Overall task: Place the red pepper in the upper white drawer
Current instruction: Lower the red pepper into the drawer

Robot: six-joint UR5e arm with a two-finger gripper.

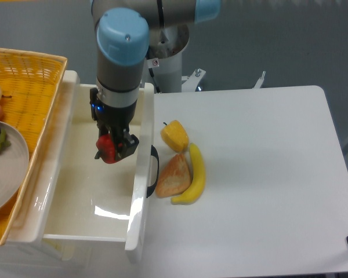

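Observation:
The red pepper [107,148] is small and glossy, held between the fingers of my gripper [112,147], which is shut on it. Both hang over the inside of the upper white drawer [75,197], a glossy white tray standing pulled open at the left, with its black handle [155,171] on the front wall. The pepper is above the drawer's middle-right part, close to the front wall. Whether it touches the drawer floor I cannot tell. My arm comes down from the top of the view.
On the table right of the drawer front lie a yellow pepper-like fruit [174,135], an orange wedge-shaped fruit [174,175] and a banana [195,174]. A yellow woven basket [32,87] with a grey plate [6,168] stands left of the drawer.

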